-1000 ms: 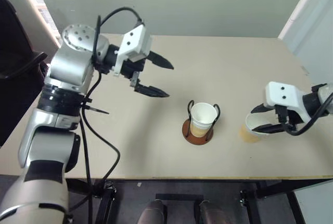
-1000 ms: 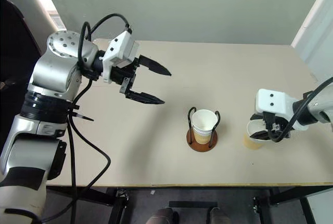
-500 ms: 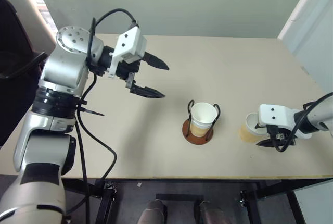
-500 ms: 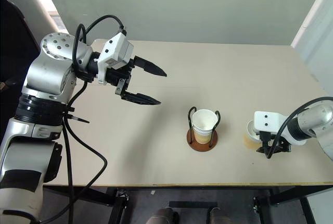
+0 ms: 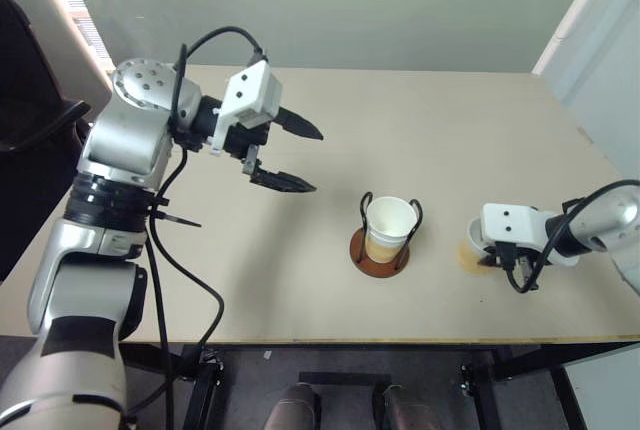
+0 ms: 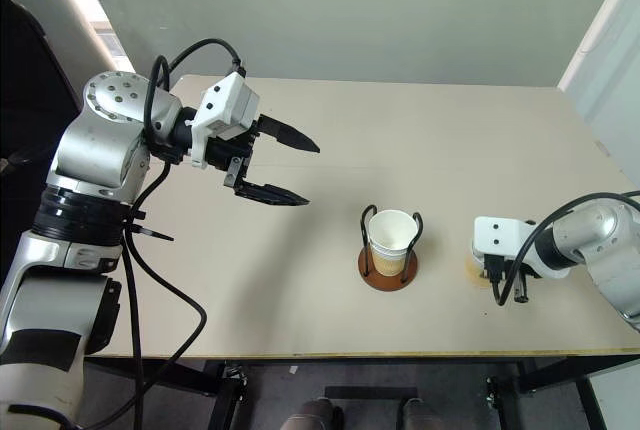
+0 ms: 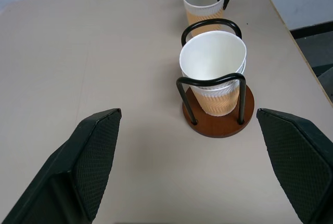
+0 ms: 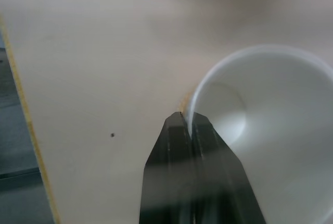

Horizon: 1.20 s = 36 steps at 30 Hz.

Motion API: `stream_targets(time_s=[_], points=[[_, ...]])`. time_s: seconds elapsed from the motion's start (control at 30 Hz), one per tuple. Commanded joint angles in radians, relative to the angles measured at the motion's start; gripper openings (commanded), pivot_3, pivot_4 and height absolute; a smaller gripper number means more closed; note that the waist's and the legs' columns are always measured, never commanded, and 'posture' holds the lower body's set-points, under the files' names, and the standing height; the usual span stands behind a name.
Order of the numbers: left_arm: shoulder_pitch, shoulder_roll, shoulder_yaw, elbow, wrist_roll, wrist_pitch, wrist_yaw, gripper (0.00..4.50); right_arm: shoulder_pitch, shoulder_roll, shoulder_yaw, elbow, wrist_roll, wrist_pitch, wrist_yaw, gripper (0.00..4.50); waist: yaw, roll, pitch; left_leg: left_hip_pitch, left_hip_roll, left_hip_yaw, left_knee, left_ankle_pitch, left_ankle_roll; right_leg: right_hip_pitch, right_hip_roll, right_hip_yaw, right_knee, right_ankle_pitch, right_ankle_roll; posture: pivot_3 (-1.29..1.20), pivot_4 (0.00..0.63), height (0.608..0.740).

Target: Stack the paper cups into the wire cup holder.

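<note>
A beige table (image 5: 420, 140) is spreading across the scene, its pale top bare but for the task's things near the front edge. The left gripper (image 5: 296, 157) is hanging well above the table's left half, its two black fingers spread wide apart and holding nothing. The right gripper (image 8: 190, 125) is reaching down at the table's right side, its fingers pressed together on the wall of a loose paper cup (image 8: 260, 125), one finger inside the rim and one outside.

The wire cup holder (image 7: 217, 114) is standing near the middle of the table: a round reddish-brown disc base carrying thin black wire loops that are rising just about to the rim of the cups it holds. The nested paper cups (image 7: 213, 73) are sitting upright inside it, tan-yellow on the outside, white within, with more than one rolled white rim showing at the top. The loose cup is standing upright to the holder's right, apart from it, tapered and coloured the same.
</note>
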<state>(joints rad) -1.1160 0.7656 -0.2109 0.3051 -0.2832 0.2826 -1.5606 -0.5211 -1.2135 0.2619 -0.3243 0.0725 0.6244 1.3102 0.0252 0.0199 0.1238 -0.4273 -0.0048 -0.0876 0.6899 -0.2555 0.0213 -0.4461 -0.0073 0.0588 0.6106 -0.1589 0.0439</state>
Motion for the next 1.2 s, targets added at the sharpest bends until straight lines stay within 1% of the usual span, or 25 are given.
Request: stream_targets(time_s=[0.03, 0.13, 0.27, 0.3, 0.4, 0.57, 0.67, 0.83, 1.2], points=[[0.008, 0.004, 0.058, -0.051, -0.044, 0.023, -0.001, 4.50, -0.060, -0.012, -0.018, -0.037, 0.003, 0.024, 0.031, 0.02, 0.000, 0.000, 0.000, 0.000, 0.000, 0.000, 0.000, 0.000, 0.000, 0.000, 0.000, 0.000, 0.000, 0.000, 0.000, 0.00, 0.150, 0.740], [0.065, 0.020, 0.100, -0.095, -0.113, 0.099, -0.015, 4.50, -0.189, -0.015, -0.051, -0.046, 0.048, 0.072, 0.082, 0.02, -0.005, 0.001, 0.000, 0.000, 0.000, 0.000, 0.000, 0.000, 0.000, 0.000, 0.000, 0.000, 0.000, 0.000, 0.000, 0.00, 0.150, 0.740], [0.140, 0.037, 0.144, -0.153, -0.165, 0.155, -0.003, 4.50, -0.317, -0.010, -0.053, -0.044, 0.083, 0.106, 0.130, 0.02, -0.012, 0.001, 0.000, 0.001, 0.001, 0.002, -0.003, 0.001, -0.001, -0.001, 0.001, 0.001, 0.000, -0.001, -0.002, 0.00, 0.150, 0.740], [0.159, 0.048, 0.154, -0.163, -0.175, 0.175, 0.000, 4.50, -0.373, -0.006, -0.049, -0.044, 0.095, 0.118, 0.153, 0.02, -0.012, 0.000, 0.000, 0.002, 0.001, 0.002, -0.004, 0.001, -0.001, -0.001, 0.001, 0.000, 0.000, -0.002, -0.003, 0.00, 0.150, 0.740], [0.191, 0.080, 0.159, -0.172, -0.178, 0.209, 0.001, 4.50, -0.499, 0.008, -0.030, -0.040, 0.122, 0.128, 0.214, 0.02, -0.013, 0.001, 0.000, 0.001, 0.001, 0.002, -0.006, 0.002, -0.003, -0.003, 0.001, 0.001, 0.001, -0.002, -0.004, 0.00, 0.150, 0.740], [0.204, 0.109, 0.154, -0.168, -0.167, 0.214, -0.003, 4.50, -0.603, 0.077, 0.017, -0.039, 0.134, 0.102, 0.248, 0.02, -0.013, 0.000, 0.000, 0.002, 0.001, 0.000, -0.008, 0.002, -0.004, -0.003, 0.001, 0.000, 0.001, -0.004, -0.008, 0.00, 0.150, 0.740], [0.200, 0.116, 0.155, -0.166, -0.162, 0.212, 0.000, 4.50, -0.629, 0.128, 0.045, -0.051, 0.134, 0.093, 0.253, 0.02, -0.015, 0.000, 0.000, 0.002, 0.001, 0.000, -0.007, 0.003, -0.004, -0.004, 0.001, 0.000, 0.002, -0.004, -0.008, 0.00, 0.150, 0.740], [0.188, 0.126, 0.156, -0.157, -0.149, 0.200, 0.000, 4.50, -0.614, 0.189, 0.088, -0.073, 0.127, 0.073, 0.241, 0.02, -0.015, 0.000, 0.000, 0.002, 0.001, -0.001, -0.008, 0.003, -0.005, -0.004, 0.001, -0.001, 0.003, -0.004, -0.009, 0.00, 0.150, 0.740], [0.144, 0.139, 0.143, -0.125, -0.119, 0.171, -0.016, 4.50, -0.618, 0.275, 0.179, -0.004, 0.045, -0.031, 0.245, 0.02, -0.016, 0.000, 0.000, 0.002, 0.001, -0.001, -0.008, 0.003, -0.005, -0.004, 0.001, -0.001, 0.003, -0.004, -0.010, 0.00, 0.150, 0.740]])
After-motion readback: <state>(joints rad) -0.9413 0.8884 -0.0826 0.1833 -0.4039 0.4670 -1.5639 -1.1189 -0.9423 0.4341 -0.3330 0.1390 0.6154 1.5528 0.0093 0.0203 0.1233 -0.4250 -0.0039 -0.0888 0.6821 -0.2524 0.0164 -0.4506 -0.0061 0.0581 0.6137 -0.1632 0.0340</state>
